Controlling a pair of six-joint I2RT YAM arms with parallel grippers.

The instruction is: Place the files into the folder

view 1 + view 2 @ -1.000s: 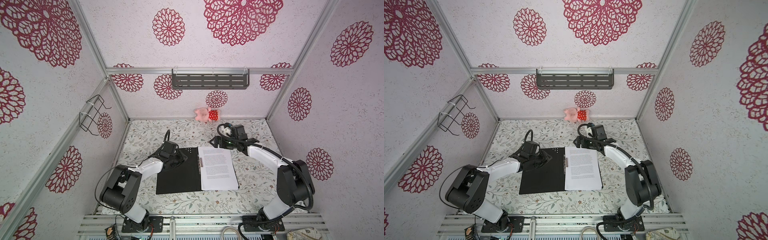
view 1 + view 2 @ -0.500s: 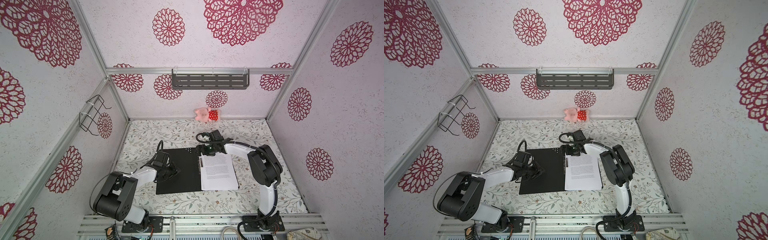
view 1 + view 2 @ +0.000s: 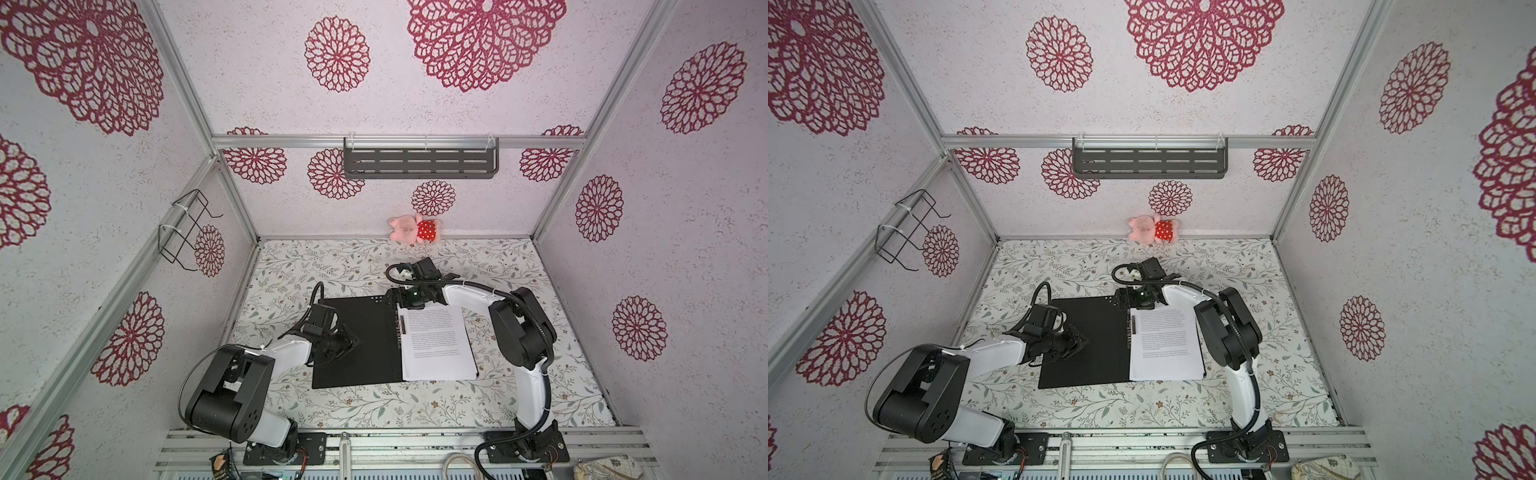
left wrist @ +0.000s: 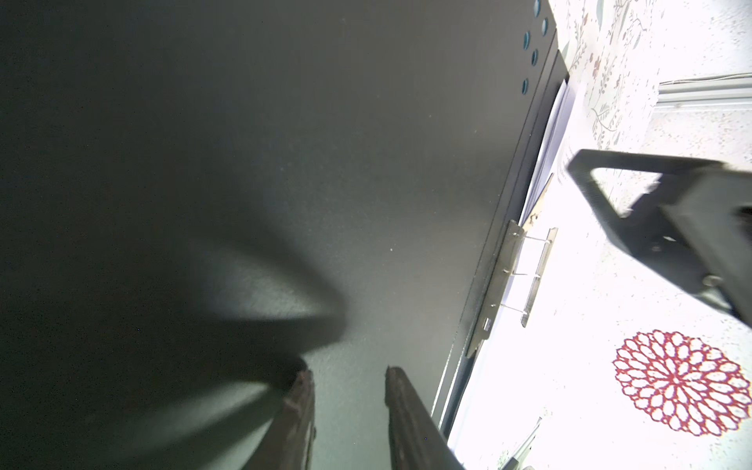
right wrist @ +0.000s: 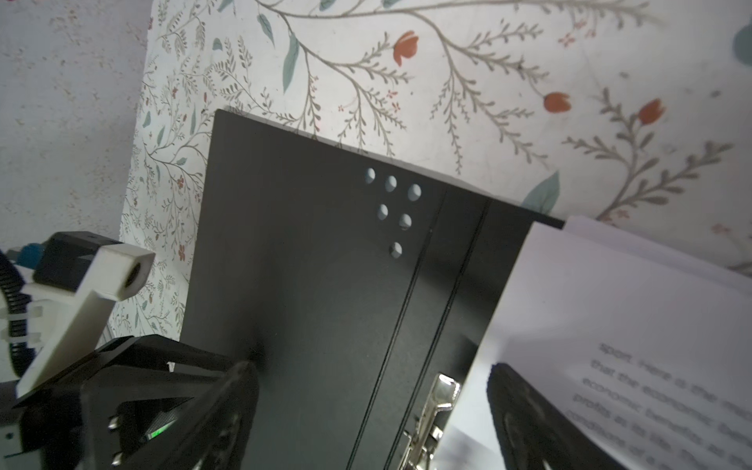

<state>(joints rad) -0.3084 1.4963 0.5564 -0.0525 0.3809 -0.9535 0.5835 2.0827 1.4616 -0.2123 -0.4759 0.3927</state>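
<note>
Folder lies open on table, black inside up. Files sit stacked on its right half, just beside clip at the spine. Left gripper is low over the left cover, fingers narrowly apart, nothing between them. Right gripper is at the folder's far end, fingers spread wide astride the clip: one over black cover, one over the files. Contact with paper cannot be told.
</note>
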